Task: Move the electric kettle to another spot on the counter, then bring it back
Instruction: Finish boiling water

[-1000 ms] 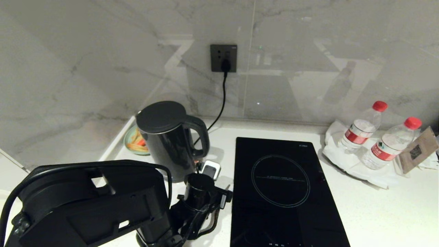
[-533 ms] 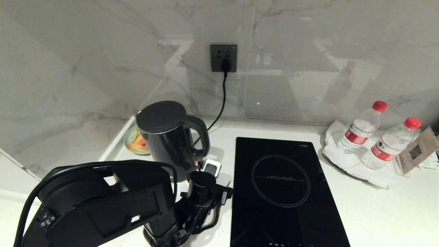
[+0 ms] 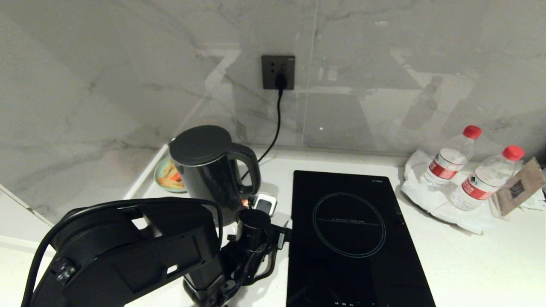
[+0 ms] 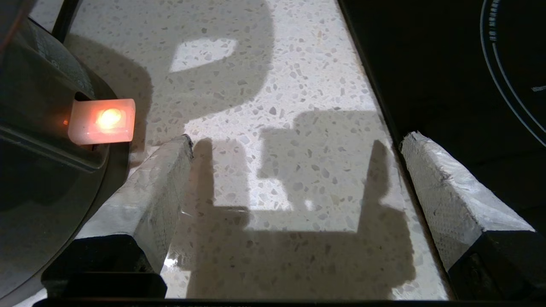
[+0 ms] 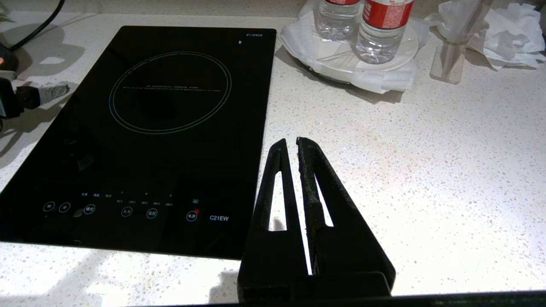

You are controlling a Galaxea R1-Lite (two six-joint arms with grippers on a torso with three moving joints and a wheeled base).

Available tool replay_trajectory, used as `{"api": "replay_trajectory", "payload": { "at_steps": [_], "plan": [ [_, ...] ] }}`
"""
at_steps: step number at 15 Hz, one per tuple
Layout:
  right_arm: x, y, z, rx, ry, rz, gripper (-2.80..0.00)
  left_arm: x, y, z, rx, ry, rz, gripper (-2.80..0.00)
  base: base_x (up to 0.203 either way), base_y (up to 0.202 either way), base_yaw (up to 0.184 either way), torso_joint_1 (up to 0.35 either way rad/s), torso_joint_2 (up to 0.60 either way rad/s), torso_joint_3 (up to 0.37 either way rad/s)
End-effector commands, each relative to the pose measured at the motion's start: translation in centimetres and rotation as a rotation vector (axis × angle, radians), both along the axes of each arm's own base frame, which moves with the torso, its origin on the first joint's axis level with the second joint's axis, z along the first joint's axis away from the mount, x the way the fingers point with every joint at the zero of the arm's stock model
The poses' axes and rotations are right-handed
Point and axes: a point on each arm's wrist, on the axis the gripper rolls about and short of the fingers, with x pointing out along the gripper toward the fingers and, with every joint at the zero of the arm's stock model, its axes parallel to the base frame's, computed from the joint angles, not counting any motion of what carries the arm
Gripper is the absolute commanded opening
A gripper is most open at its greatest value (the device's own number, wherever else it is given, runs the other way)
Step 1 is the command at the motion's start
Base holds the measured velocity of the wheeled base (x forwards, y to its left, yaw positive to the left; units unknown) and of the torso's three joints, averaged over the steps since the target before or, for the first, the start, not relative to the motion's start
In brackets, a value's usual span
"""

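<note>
With the left gripper (image 4: pixel 294 192) spread wide beside the kettle (image 3: pixel 211 172) at centre-left, it should straddle the handle (image 3: pixel 251 170) squarely before clenching.

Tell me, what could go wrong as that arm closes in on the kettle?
The kettle's switch glows orange, so the electric kettle may be hot.

The open left gripper sits low beside the kettle's foot, not at the handle; pushing in could shove it.

The power cord trails behind and might snag.
</note>
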Motion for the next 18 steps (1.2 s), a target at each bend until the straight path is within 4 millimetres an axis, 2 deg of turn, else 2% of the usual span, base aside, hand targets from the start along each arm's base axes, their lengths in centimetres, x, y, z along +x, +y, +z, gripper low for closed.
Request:
{"api": "replay_trajectory", "payload": {
  "at_steps": [1,10,13,18],
  "plan": [
    [0.0,0.0,0.0,0.000,0.000,0.000,-2.80,0.2,0.0,0.0,-0.007,-0.007,0.006,0.00,0.000,0.000,0.000,0.000,0.00,0.000],
    [0.0,0.0,0.0,0.000,0.000,0.000,-2.80,1.6,0.6,0.1,-0.003,-0.031,0.051,0.00,0.000,0.000,0.000,0.000,0.00,0.000],
    [0.0,0.0,0.0,0.000,0.000,0.000,-2.80,1.5,0.7,0.5,-0.007,-0.035,0.051,0.00,0.000,0.000,0.000,0.000,0.00,0.000],
    [0.0,0.0,0.0,0.000,0.000,0.001,-2.80,0.5,1.1,-0.6,0.023,0.005,0.042,0.00,0.000,0.000,0.000,0.000,0.00,0.000]
  ]
}}
